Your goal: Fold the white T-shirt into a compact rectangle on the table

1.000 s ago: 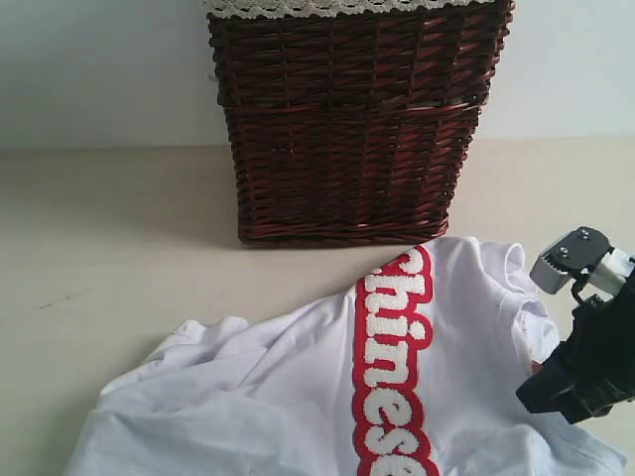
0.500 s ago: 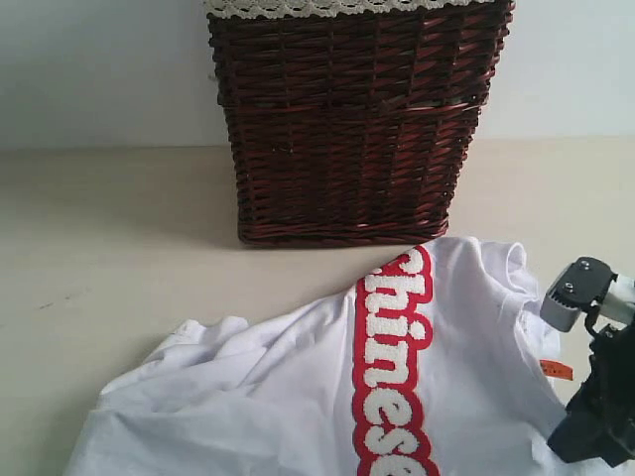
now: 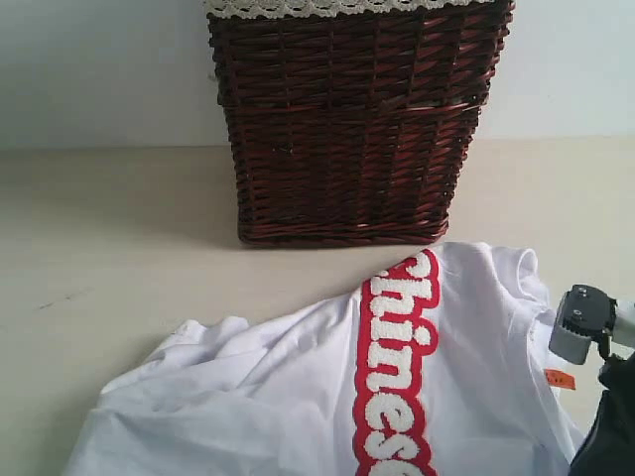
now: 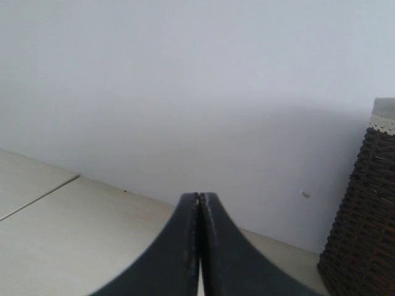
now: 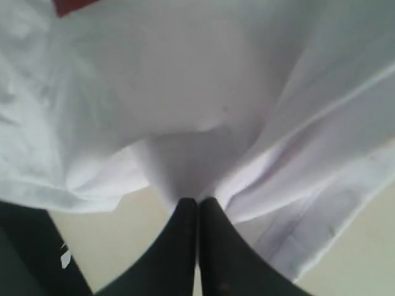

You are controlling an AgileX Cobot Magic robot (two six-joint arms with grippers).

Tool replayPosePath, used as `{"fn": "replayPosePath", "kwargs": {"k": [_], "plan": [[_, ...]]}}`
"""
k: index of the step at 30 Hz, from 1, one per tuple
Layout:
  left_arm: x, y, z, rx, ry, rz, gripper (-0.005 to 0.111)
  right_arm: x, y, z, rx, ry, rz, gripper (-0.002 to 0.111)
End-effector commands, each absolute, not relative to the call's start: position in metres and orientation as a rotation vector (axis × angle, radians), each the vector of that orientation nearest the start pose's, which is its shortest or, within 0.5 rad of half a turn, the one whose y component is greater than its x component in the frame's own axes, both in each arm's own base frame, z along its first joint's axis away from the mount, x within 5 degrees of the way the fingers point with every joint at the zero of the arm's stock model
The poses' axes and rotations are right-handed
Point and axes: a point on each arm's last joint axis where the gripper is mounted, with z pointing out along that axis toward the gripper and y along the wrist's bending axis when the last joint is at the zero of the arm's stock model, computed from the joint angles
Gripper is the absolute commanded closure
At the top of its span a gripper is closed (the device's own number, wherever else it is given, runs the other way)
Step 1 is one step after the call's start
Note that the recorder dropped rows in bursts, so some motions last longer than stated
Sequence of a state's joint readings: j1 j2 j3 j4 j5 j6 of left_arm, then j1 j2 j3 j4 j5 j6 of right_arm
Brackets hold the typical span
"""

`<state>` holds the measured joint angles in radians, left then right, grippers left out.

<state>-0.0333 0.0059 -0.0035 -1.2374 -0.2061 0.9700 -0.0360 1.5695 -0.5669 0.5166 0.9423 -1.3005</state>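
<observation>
Exterior view: the white T-shirt (image 3: 288, 397) lies rumpled and spread across the near part of the pale worktop (image 3: 109, 228), its collar end towards the right. A band of fuzzy white lettering (image 3: 399, 367) edged in red runs up the cloth towards a dark brown wicker basket (image 3: 352, 129). The basket stands on the worktop just beyond the shirt and carries a lace trim (image 3: 337, 7) along its rim. A small orange tag (image 3: 561, 378) shows at the shirt's right edge. Beside that tag the right arm (image 3: 587, 322) enters from the lower right corner, a grey block above a black body; its tip is cut off by the picture's edge.

Left wrist view: the left gripper (image 4: 199, 196) hangs in the air with its two black fingers (image 4: 176, 253) pressed flat together and nothing between them. Past them are a plain pale wall (image 4: 185, 92), a stretch of worktop and, at the side, the basket with its lace rim.

Right wrist view: the right gripper (image 5: 198, 201) is down at the shirt, its black fingers (image 5: 176, 253) brought together on a pinch of white cloth. Folds of fabric draw in towards the tips, a hemmed edge runs off to one side, and bare worktop shows beneath.
</observation>
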Motion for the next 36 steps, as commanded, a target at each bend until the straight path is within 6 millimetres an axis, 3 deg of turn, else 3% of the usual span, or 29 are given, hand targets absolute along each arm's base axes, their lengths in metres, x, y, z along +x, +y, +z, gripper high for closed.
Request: {"fn": "replayPosePath", "kwargs": {"k": [1, 4, 9, 10, 12, 13, 15, 16, 17, 19, 21, 24, 25, 28, 33, 36], "plan": [[0.054, 0.016, 0.219, -0.317, 1.383, -0.102, 0.107, 0.178, 0.036, 0.144, -1.655, 2.516, 0.946, 0.108], [0.054, 0.016, 0.219, -0.317, 1.383, -0.102, 0.107, 0.177, 0.040, 0.148, -1.681, 2.425, 1.035, 0.108], [0.054, 0.016, 0.219, -0.317, 1.383, -0.102, 0.107, 0.191, 0.043, 0.145, -1.454, 2.478, 0.900, 0.106], [0.054, 0.016, 0.219, -0.317, 1.383, -0.102, 0.107, 0.195, 0.043, 0.144, -1.409, 2.497, 0.860, 0.101], [0.054, 0.016, 0.219, -0.317, 1.383, -0.102, 0.107, 0.200, 0.041, 0.147, -1.354, 2.486, 0.763, 0.080], [0.054, 0.016, 0.219, -0.317, 1.383, -0.102, 0.107, 0.201, 0.041, 0.157, -1.332, 2.446, 0.695, 0.063], [0.054, 0.016, 0.219, -0.317, 1.383, -0.102, 0.107, 0.201, 0.043, 0.182, -1.302, 2.312, 0.571, 0.050], [0.054, 0.016, 0.219, -0.317, 1.383, -0.102, 0.107, 0.200, 0.043, 0.189, -1.299, 2.266, 0.525, 0.049], [0.054, 0.016, 0.219, -0.317, 1.383, -0.102, 0.107, 0.201, 0.040, 0.207, -1.241, 2.180, 0.367, 0.050], [0.054, 0.016, 0.219, -0.317, 1.383, -0.102, 0.107, 0.208, 0.027, 0.218, -1.123, 2.174, 0.093, 0.058], [0.054, 0.016, 0.219, -0.317, 1.383, -0.102, 0.107, 0.214, 0.017, 0.204, -1.073, 2.298, 0.013, 0.070], [0.054, 0.016, 0.219, -0.317, 1.383, -0.102, 0.107, 0.228, 0.012, 0.165, -0.963, 2.515, 0.066, 0.071], [0.054, 0.016, 0.219, -0.317, 1.383, -0.102, 0.107, 0.233, 0.011, 0.154, -0.903, 2.559, 0.081, 0.070], [0.054, 0.016, 0.219, -0.317, 1.383, -0.102, 0.107, 0.235, 0.012, 0.129, -0.837, 2.679, 0.171, 0.050], [0.054, 0.016, 0.219, -0.317, 1.383, -0.102, 0.107, 0.218, 0.019, 0.126, -1.086, 2.729, 0.360, 0.052], [0.054, 0.016, 0.219, -0.317, 1.383, -0.102, 0.107, 0.215, 0.018, 0.126, -1.239, 2.687, 0.352, 0.054]]}}
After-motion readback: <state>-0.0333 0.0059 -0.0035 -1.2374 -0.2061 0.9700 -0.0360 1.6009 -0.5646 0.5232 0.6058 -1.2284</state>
